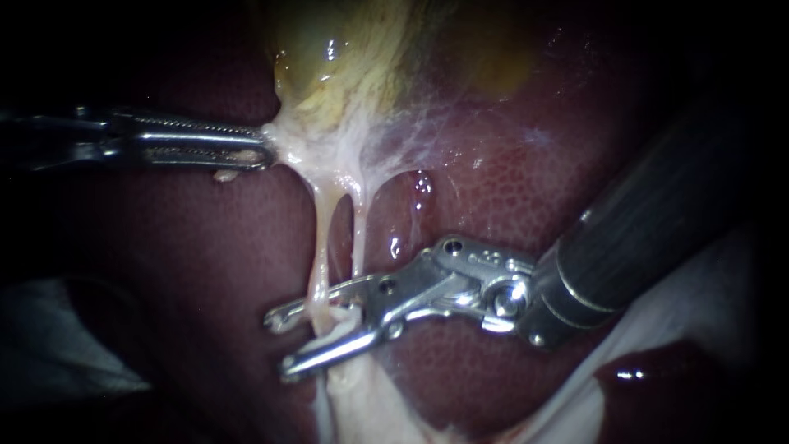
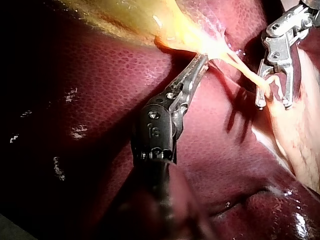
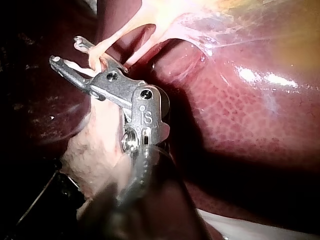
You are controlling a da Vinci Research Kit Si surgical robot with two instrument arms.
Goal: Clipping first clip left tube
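Observation:
The yellowish gallbladder (image 1: 345,57) narrows to a pale neck, and two thin tubes hang down from it over the dark red liver (image 1: 509,189). My left instrument (image 1: 265,150) comes in level from the left, its long ridged jaws shut on the neck tissue and holding it taut; the left wrist view shows the same hold at the left instrument's tip (image 2: 202,59). My right instrument (image 1: 281,343) has open jaws that straddle the left tube (image 1: 320,247) low down. A white clip (image 1: 335,327) lies between them against the tube. The right tube (image 1: 359,238) runs just behind the upper jaw.
Pale fatty tissue (image 1: 370,403) spreads below the right instrument's jaws where the tubes end. White cloth (image 1: 699,288) lies under the right shaft, and more of it shows dimly at the lower left (image 1: 57,345). Liver surrounds the tubes on both sides.

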